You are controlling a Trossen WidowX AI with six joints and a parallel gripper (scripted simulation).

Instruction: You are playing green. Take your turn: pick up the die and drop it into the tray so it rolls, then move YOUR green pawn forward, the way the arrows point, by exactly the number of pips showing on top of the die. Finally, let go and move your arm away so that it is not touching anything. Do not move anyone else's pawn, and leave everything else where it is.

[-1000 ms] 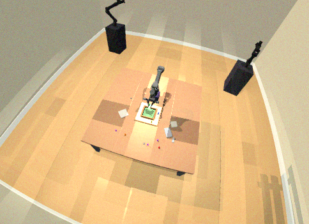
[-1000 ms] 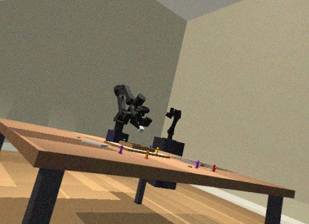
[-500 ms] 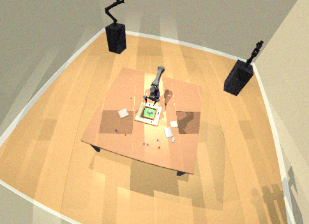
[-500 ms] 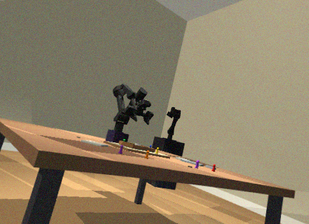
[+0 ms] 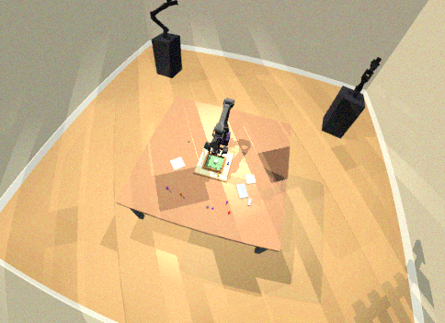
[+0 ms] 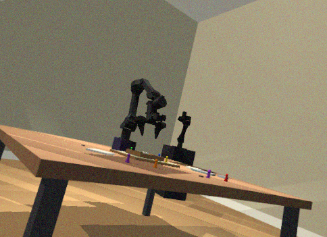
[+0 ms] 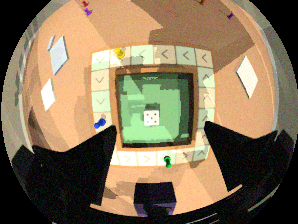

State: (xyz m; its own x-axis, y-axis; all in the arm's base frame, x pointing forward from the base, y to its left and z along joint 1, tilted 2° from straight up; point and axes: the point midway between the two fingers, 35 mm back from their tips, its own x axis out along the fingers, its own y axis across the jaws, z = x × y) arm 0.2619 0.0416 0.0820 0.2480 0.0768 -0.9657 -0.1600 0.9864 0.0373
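board squares [image 7: 142, 55]: printed arrowheads; die [image 7: 151, 118] top: pips, count unclear; other lettering: unreadable
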